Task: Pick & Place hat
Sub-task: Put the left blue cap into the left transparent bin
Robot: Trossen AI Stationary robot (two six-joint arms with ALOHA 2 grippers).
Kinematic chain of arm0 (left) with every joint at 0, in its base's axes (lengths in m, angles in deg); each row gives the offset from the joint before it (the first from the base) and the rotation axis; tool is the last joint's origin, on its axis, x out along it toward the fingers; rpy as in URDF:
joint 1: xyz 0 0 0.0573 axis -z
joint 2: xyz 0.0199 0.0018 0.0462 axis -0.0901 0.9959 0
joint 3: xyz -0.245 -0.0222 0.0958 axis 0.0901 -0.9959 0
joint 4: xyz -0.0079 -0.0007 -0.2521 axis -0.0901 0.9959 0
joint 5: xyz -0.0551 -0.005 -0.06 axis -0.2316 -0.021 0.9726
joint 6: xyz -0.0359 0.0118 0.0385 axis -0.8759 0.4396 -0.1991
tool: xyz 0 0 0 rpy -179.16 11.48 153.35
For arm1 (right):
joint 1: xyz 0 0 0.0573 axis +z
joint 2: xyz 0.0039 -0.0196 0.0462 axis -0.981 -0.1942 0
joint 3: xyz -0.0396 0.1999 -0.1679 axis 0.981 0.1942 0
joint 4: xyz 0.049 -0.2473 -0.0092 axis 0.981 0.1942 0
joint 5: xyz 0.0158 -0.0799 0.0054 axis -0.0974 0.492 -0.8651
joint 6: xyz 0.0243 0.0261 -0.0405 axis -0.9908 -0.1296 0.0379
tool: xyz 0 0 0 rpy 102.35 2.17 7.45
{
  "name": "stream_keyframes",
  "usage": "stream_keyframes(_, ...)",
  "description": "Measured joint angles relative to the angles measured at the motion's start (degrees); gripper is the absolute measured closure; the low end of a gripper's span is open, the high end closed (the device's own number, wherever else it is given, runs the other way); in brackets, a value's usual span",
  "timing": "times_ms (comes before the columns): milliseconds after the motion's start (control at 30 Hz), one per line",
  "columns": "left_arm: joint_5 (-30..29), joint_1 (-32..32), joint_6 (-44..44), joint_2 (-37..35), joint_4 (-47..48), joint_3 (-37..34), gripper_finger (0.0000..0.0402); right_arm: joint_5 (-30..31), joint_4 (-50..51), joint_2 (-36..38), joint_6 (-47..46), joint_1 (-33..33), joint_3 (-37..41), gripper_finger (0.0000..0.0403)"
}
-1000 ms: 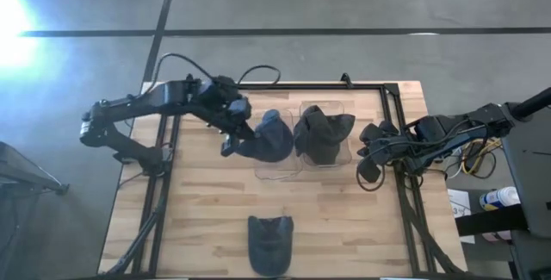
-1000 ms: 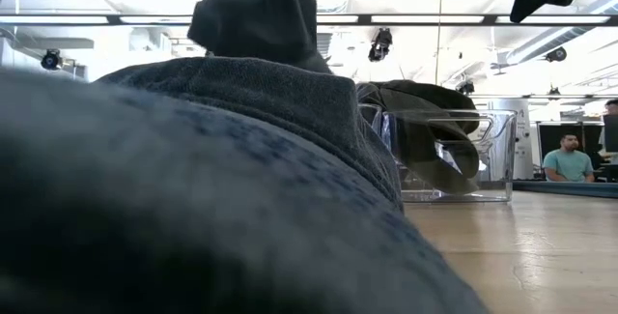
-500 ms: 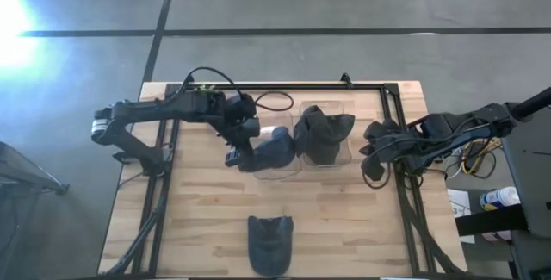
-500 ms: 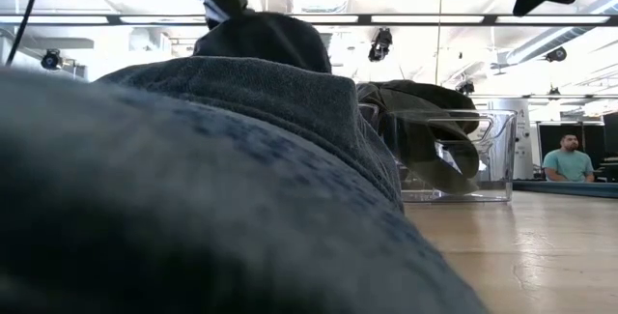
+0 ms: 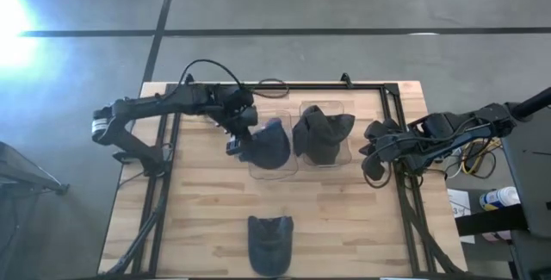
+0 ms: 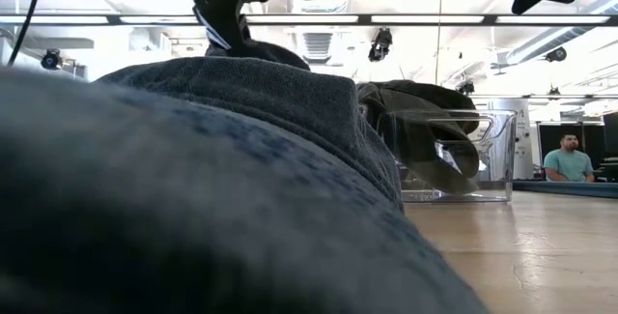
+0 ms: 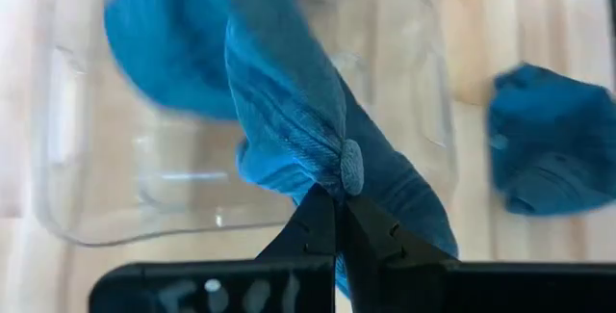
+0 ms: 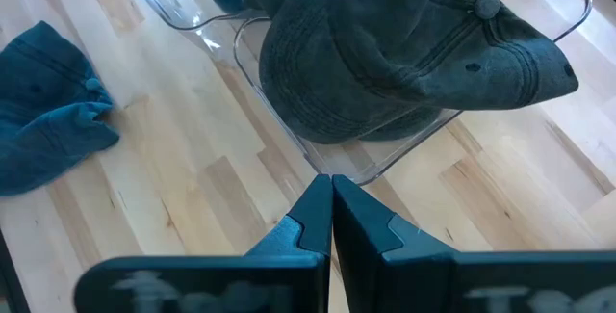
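Note:
A blue denim hat hangs from my left gripper into the left clear bin; the wrist view shows the hat over that bin. A dark grey hat lies in the right clear bin, brim over its rim. Another blue hat lies on the table near its near edge and fills the low view. My right gripper hovers shut at the table's right side, touching nothing. My left gripper pinches the blue hat's crown by a bunched fold at the top button, between its two fingertips. It comes from above, pointing down. The hat hangs below the fingers, its lower part down inside the left clear bin.
The wooden table has a black frame rail along its far edge and sides. Cables trail by the right arm. A man sits in the room behind the table.
My left gripper lowered the blue hat nearly straight down, over the left clear bin. The hat dropped lower in the low view and now hangs into the bin. My right gripper held still.

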Motion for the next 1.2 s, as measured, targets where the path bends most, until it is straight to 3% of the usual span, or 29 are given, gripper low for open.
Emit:
stream_keyframes(367,0.0,-3.4,4.1,0.7,-10.3,0.2,0.0401,0.0,-0.3,0.0,0.1,0.0,0.0,0.0394)
stream_keyframes(733,2.0,-3.6,5.8,6.9,-8.0,0.1,0.0401,-1.1,-0.3,0.0,0.0,0.0,0.0,0.0394)
stream_keyframes(1200,-6.9,-4.2,8.4,3.3,-5.0,1.2,0.0401,-1.0,-0.2,0.0,0.3,0.0,0.0,0.0394)
